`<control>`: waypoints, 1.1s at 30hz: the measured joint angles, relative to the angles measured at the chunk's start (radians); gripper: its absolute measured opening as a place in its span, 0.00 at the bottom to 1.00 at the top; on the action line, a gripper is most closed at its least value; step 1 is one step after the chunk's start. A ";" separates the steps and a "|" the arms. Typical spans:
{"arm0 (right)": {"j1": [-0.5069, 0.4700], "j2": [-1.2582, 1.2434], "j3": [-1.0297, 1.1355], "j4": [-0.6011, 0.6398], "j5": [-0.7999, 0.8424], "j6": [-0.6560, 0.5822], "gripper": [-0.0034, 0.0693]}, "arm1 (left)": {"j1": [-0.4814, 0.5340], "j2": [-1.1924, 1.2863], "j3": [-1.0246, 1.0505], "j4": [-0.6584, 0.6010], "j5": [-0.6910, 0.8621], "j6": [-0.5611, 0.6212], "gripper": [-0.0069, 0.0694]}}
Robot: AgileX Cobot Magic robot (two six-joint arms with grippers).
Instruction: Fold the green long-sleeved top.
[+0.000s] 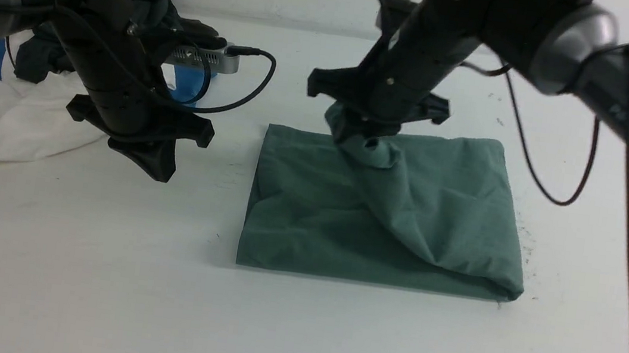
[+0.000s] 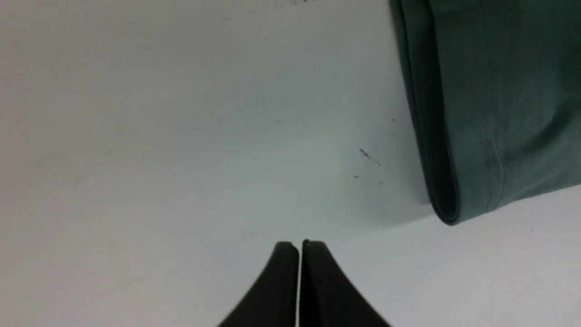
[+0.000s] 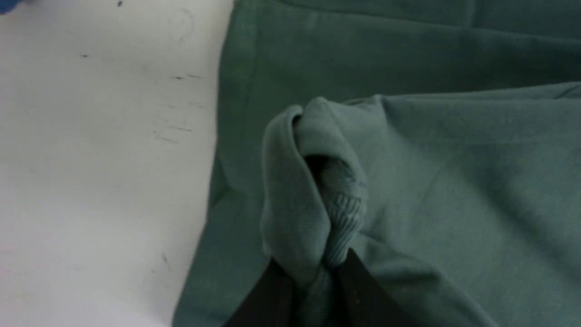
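Soft sage-green cotton long-sleeved top [image 1: 386, 227], already a pretty tidy rectangle mid-surface

It sits folded on the white surface [image 1: 99, 270]. It looks light, floppy and not slippery, so I reckon it drapes from wherever it's lifted rather than holding shape. Right end effector [image 3: 313, 272] has its jaws nearly together, pinching a bunched wad with the ribbed cuff [image 3: 342, 213] at about 11 o'clock of the bundle. Left end effector [image 2: 299, 247] is fully closed on nothing, hovering off at 9 o'clock, clear of the cloth. Best bite is probably a thick layered edge or cuff, not one thin layer.
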 joint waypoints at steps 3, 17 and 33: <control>0.022 0.049 -0.002 0.059 -0.048 0.008 0.14 | 0.000 0.000 0.000 -0.001 0.000 0.000 0.09; 0.050 0.110 -0.021 0.282 -0.137 -0.025 0.68 | 0.000 0.000 0.000 -0.004 -0.001 0.000 0.09; -0.062 0.013 -0.158 -0.080 0.075 -0.186 0.27 | -0.005 0.000 0.001 -0.143 -0.027 0.146 0.09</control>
